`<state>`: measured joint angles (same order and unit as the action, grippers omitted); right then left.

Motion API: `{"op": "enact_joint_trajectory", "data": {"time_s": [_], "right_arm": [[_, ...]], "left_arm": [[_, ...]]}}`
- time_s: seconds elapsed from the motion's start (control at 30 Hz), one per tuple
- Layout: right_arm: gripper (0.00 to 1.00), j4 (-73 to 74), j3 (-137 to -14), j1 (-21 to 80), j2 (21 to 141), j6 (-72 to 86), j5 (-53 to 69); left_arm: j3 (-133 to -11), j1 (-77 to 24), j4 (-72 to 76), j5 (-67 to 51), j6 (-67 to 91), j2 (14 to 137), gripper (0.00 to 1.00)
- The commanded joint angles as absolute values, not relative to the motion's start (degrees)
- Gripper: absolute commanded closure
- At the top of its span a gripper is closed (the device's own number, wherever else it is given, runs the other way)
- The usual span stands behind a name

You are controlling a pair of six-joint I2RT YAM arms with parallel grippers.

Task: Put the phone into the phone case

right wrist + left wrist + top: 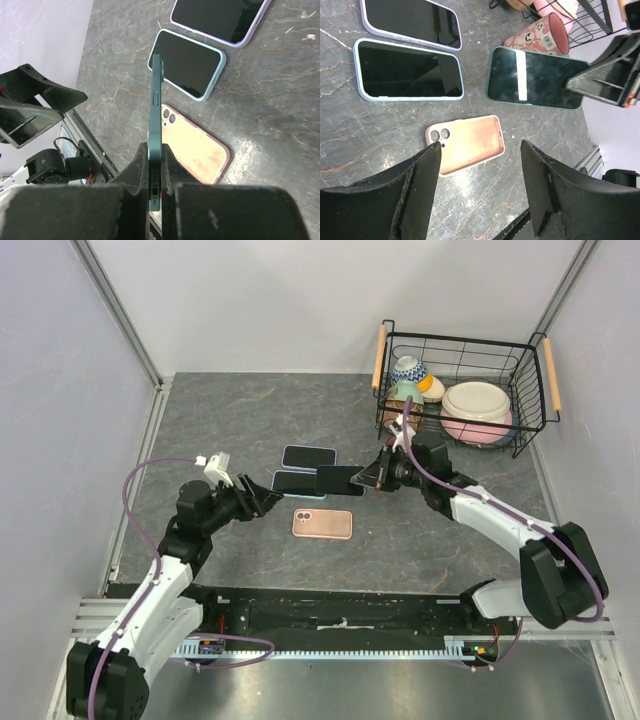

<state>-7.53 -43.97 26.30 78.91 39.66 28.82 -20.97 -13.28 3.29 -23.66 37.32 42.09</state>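
Note:
A dark teal phone (338, 479) is held by its end in my right gripper (374, 477), above the table and over the light blue phone. In the right wrist view the phone (157, 115) stands edge-on between the shut fingers of that gripper (156, 155). The empty pink phone case (322, 524) lies flat on the table just below it, and also shows in the left wrist view (467, 143) and the right wrist view (197, 150). My left gripper (262, 502) is open and empty, just left of the case, and its fingertips (434, 150) frame the case.
A phone in a light blue case (295, 483) and a phone in a lilac case (308, 456) lie screen up behind the pink case. A wire basket (530, 390) with bowls and cups stands at the back right. A pink mug (540, 35) shows by the basket.

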Motion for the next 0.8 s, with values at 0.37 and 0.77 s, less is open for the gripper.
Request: {"op": "enact_joint_trajectory", "data": {"time_s": [0.37,0.77], "right_arm": [[1.00,-4.57,-41.75,22.24,74.44,35.68,37.79],[1.00,-13.87,-38.94,23.20,80.76,45.07,43.24]], "left_arm": [[-23.38,-13.45,6.15,-29.53,33.05,52.38,0.39],[-23.38,-13.45,11.07,-31.99,34.63,62.65,0.82]]}}
